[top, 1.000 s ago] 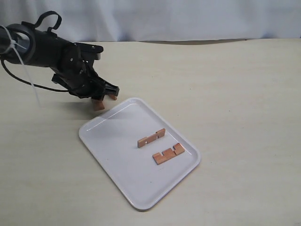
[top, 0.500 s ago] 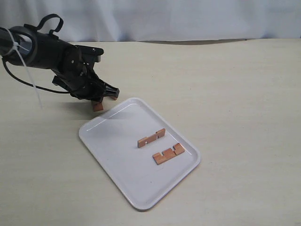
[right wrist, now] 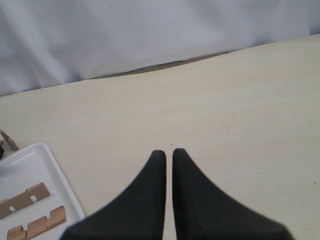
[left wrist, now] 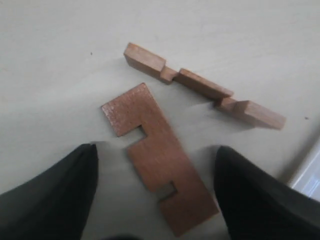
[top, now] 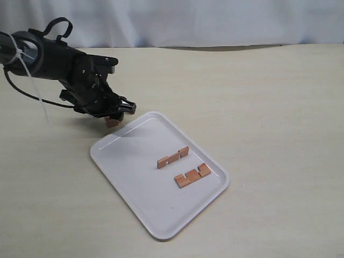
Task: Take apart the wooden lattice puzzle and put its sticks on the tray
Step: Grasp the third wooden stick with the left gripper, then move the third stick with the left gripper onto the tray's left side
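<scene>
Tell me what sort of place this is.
Probably a robot test bench in a lab: a beige table, a plain white curtain behind it, and a black robot arm beside a white tray holding two wooden sticks.

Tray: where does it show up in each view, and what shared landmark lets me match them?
Exterior: tray in the middle, holding two sticks.
Left wrist: only a white sliver of tray rim, past the edge-standing stick.
Right wrist: one tray corner, with both sticks.
Shared landmark: loose sticks just off the tray's corner; right wrist shows one.
</scene>
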Robot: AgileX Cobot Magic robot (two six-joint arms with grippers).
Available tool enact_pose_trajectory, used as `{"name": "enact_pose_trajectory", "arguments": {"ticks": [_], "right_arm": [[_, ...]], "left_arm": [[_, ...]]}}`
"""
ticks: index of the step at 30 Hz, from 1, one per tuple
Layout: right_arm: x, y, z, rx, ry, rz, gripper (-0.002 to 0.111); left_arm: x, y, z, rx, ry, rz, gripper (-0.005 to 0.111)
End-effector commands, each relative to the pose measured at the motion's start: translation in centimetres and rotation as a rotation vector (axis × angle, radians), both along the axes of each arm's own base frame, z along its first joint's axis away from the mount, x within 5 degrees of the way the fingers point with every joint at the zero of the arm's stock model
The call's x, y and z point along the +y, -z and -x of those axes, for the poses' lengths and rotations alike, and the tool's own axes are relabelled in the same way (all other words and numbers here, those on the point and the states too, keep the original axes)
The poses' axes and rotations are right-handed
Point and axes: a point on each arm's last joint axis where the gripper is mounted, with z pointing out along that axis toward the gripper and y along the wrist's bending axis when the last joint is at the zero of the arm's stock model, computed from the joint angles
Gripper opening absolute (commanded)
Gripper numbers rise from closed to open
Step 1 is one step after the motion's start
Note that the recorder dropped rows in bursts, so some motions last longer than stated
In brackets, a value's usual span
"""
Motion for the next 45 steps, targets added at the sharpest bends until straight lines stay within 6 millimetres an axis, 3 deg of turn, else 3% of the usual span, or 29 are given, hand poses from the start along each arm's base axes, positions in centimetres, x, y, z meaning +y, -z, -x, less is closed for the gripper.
{"name": "enact_pose_trajectory", "arguments": {"ticks": [1,4,9,10,16,23,26,29,33,37,45], "right_arm": [[0.0,-0.1,0.0,-0.017,0.006,0.006,0.005],[0.0,-0.1,0.0,-0.017,0.006,0.006,0.005],[0.0,-0.1,0.0,-0.017,0.006,0.006,0.005],[0.0,-0.1,0.0,-0.017,0.006,0.006,0.005],[0.0,-0.1,0.0,-0.017,0.006,0.006,0.005],[0.0,-0.1,0.0,-0.017,0.006,0.006,0.005],[0.0,-0.1,0.0,-0.017,0.006,0.006,0.005],[0.0,-0.1,0.0,-0.017,0.006,0.006,0.005],[0.0,-0.1,0.0,-0.017,0.006,0.006,0.005],[0.0,-0.1,0.0,-0.017,0.006,0.006,0.005],[0.0,-0.1,0.0,-0.017,0.006,0.006,0.005]], "left_arm": [[0.0,0.0,-0.1,0.008,-0.034,0.017,0.06],[0.0,0.0,0.0,0.008,-0.033,0.015,0.045],[0.1,0.0,0.1,0.025,0.001,-0.011,0.002],[0.1,0.1,0.2,0.028,0.012,-0.017,0.0],[0.4,-0.8,0.3,0.037,0.043,-0.063,0.0],[1.1,-6.2,1.2,-0.014,0.106,-0.112,0.0],[0.5,-8.3,2.4,-0.008,0.184,-0.131,0.0],[-1.6,-9.3,4.0,0.011,0.313,-0.12,0.0],[-6.2,-9.0,6.5,0.007,0.476,-0.125,0.0],[-9.3,-7.6,8.1,0.002,0.567,-0.124,0.0],[-10.1,-3.7,8.0,0.067,0.589,-0.152,0.0]]}}
